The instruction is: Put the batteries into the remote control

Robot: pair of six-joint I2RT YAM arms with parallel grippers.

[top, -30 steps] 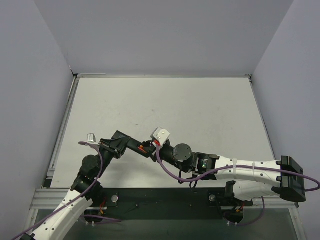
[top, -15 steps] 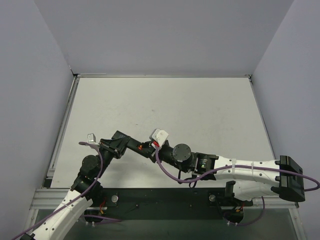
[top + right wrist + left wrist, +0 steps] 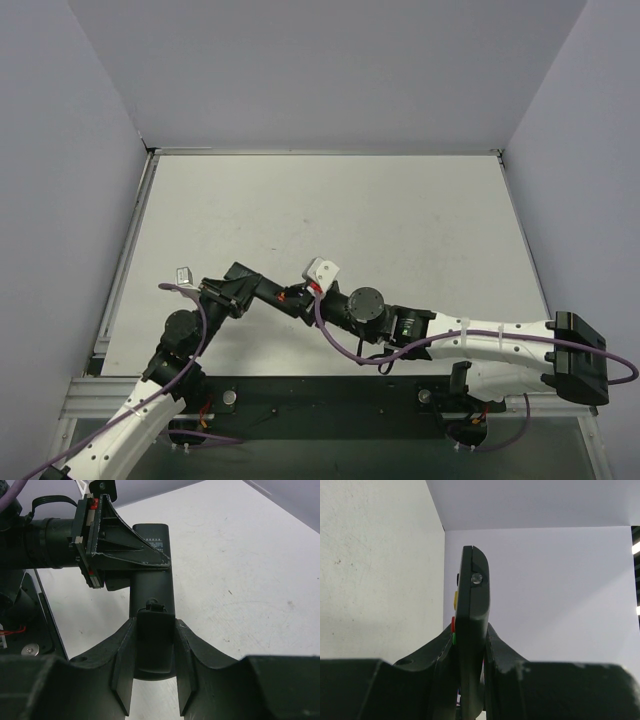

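Observation:
The black remote control (image 3: 472,595) is held flat above the table, its coloured buttons facing left in the left wrist view. My left gripper (image 3: 470,630) is shut on it across its thickness. In the right wrist view the remote's (image 3: 150,582) plain back faces the camera, with the left gripper (image 3: 125,555) clamped near its far end. A small black flat cover piece (image 3: 155,645) lies against that back at the near end, and my right gripper (image 3: 155,625) is shut on its sides. From above, both grippers (image 3: 262,290) (image 3: 300,300) meet at centre-left. An orange battery shows in the open compartment.
The white table (image 3: 400,220) stretches out beyond the arms, closed in by grey walls at the back and both sides. A metal rail (image 3: 125,270) runs along its left edge. A dark base plate (image 3: 330,400) lies at the near edge.
The right arm has stayed about where it was. Both grips look the same as before.

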